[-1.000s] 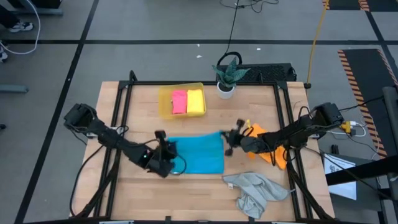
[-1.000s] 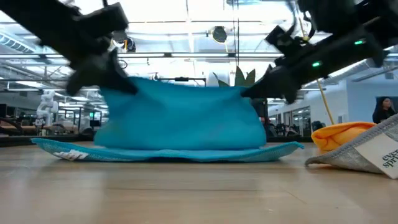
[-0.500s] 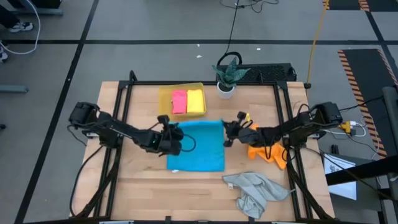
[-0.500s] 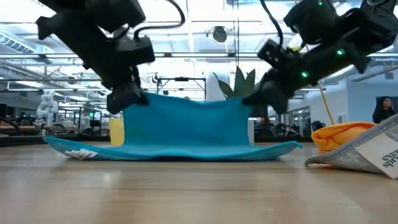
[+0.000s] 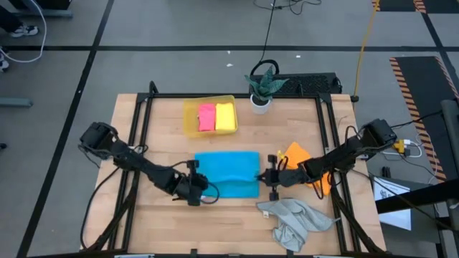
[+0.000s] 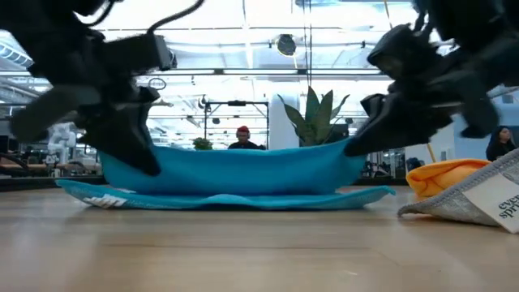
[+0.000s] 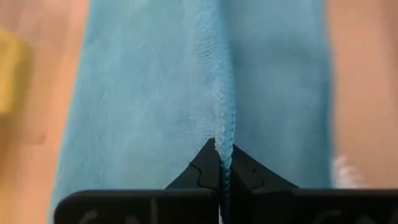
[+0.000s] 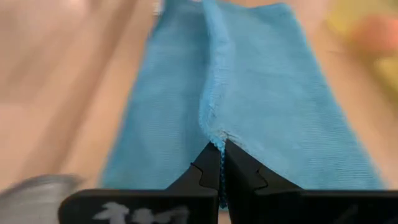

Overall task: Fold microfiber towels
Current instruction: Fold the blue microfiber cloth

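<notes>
A: Starting at the left, what is the left gripper (image 5: pixel 195 192) doing?

B: It sits low over the wooden table (image 5: pixel 165 118), at the near-left corner of the bright blue towel (image 5: pixel 228 172). In the left wrist view its fingers (image 7: pixel 205 171) are pressed together with the towel's hemmed edge pinched between them.

A: And the blue towel itself?

B: It lies in the middle of the table, doubled over. In the low view a lower layer rests flat on the wood while the upper layer (image 6: pixel 235 169) hangs between the two grippers, sagging in the middle.

A: What sits behind it?

B: A translucent yellow tray (image 5: pixel 189 115) toward the far edge, holding the pink towel (image 5: pixel 206 117) and the yellow towel (image 5: pixel 225 116) side by side, both folded. Just to the right of the tray stands a potted plant (image 5: pixel 262 89).

A: Moving right, the other arm?

B: The right gripper (image 5: pixel 272 178) is at the blue towel's near-right corner. Its fingers (image 8: pixel 206 171) are likewise clamped together on the hem, as the right wrist view shows.

A: And past that?

B: The orange towel (image 5: pixel 297 155) lies crumpled under the right arm, partly hidden by it. The light grey towel (image 5: pixel 295 219) is bunched near the front edge, just in front of the right gripper and apart from the blue one. A person shows small in the room behind, in the low view.
</notes>
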{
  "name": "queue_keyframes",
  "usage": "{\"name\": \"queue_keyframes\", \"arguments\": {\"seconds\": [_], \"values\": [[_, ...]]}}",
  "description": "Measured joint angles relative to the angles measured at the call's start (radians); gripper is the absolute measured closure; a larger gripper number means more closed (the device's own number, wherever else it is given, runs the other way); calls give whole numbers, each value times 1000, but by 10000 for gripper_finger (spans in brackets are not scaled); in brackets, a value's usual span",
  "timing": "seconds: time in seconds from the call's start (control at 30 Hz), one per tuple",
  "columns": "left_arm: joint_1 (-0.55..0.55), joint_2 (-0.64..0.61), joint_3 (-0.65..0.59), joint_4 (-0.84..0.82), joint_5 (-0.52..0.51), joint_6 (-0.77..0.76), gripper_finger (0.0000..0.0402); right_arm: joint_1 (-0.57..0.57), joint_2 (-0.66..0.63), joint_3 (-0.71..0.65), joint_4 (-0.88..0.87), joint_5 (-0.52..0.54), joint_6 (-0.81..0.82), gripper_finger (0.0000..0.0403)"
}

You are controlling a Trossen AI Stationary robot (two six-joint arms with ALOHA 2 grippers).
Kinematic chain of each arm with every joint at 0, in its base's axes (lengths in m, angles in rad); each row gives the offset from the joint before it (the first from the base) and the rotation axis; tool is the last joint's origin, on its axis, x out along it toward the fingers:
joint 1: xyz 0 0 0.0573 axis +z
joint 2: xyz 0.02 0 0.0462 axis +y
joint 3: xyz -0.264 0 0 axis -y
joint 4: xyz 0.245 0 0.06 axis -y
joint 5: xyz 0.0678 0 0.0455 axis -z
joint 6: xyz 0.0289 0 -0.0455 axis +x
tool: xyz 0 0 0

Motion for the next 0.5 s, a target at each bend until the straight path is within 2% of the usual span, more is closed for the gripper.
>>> {"name": "queue_keyframes", "arguments": {"seconds": [0.2,0.5], "values": [[-52,32,1,47,30,-27,395,48,0,0,9,-39,42,403],[-86,26,26,18,38,-4,393,48,31,0,34,-64,53,403]]}}
